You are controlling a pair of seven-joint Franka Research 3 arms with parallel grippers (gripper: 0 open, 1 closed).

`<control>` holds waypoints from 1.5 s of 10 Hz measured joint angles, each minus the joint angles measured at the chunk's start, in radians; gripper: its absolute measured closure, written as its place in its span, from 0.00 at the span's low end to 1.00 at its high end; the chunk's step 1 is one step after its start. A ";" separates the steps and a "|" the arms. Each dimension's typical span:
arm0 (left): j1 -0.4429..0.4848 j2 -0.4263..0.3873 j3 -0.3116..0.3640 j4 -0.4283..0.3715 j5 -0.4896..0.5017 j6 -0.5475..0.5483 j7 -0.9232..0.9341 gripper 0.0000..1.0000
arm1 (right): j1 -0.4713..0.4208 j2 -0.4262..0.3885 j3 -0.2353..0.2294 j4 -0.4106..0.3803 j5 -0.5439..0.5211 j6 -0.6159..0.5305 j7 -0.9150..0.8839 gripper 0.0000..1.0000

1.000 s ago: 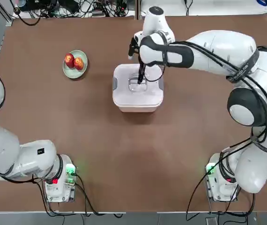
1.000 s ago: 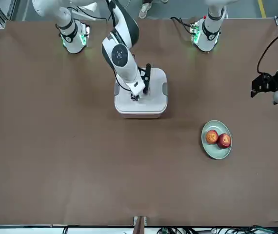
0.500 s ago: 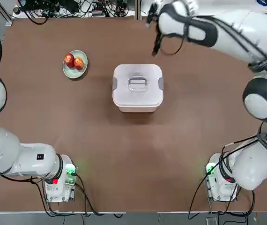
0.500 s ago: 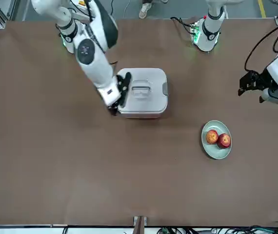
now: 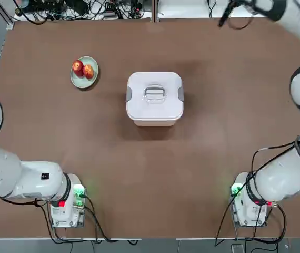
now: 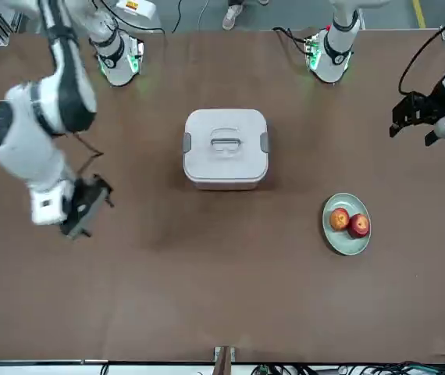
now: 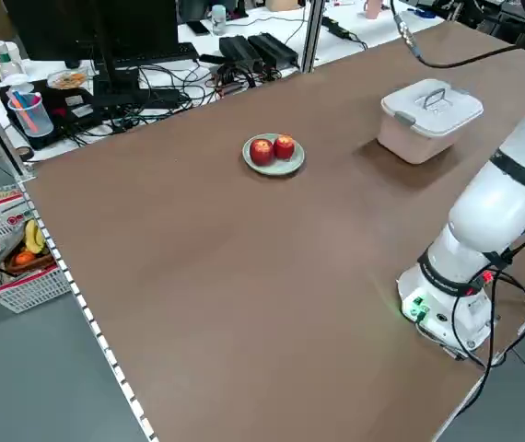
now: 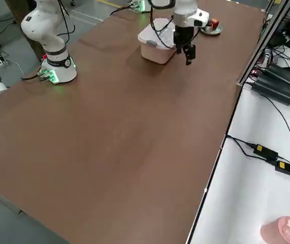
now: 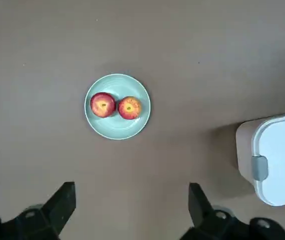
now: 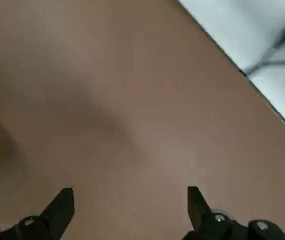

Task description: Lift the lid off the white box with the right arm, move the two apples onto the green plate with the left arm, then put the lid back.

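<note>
The white box stands mid-table with the lid on it, handle up and grey clips on two sides. Two red apples lie side by side on the green plate, left of the box. My right gripper hangs open and empty, high over bare table near the far right edge, well away from the box. The right wrist view shows only brown tabletop between its fingers. My left gripper is open and empty, raised at the left side, looking down on the plate and apples.
Both arm bases sit at the near edge with green lights. Cables and power strips lie beyond the far edge. A white bench runs along the table's far edge.
My right gripper has come off the lid's handle, risen, and swung away toward the far right of the table. The lid has stayed on the box. The left gripper shifted slightly.
</note>
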State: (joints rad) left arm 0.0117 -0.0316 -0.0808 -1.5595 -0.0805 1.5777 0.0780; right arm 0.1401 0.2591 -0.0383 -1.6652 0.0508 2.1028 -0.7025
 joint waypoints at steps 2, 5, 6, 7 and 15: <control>-0.003 -0.007 -0.002 0.000 0.000 0.000 -0.044 0.00 | -0.125 -0.001 0.004 0.049 -0.059 -0.102 0.144 0.00; 0.005 -0.006 0.009 0.005 0.000 0.004 -0.060 0.00 | -0.198 -0.086 0.008 0.152 -0.059 -0.304 0.387 0.00; 0.017 -0.005 0.010 0.005 0.000 0.004 -0.078 0.00 | -0.176 -0.140 0.008 0.157 -0.060 -0.374 0.468 0.00; 0.032 -0.003 0.010 0.005 0.000 0.004 -0.098 0.00 | -0.145 -0.181 0.006 0.157 -0.061 -0.435 0.538 0.00; 0.043 -0.002 0.012 0.005 0.032 -0.001 -0.139 0.00 | -0.112 -0.239 -0.007 0.018 -0.064 -0.400 0.638 0.00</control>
State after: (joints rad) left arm 0.0548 -0.0332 -0.0689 -1.5546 -0.0485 1.5767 -0.0613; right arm 0.0280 0.0197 -0.0454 -1.6476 -0.0132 1.7030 -0.0648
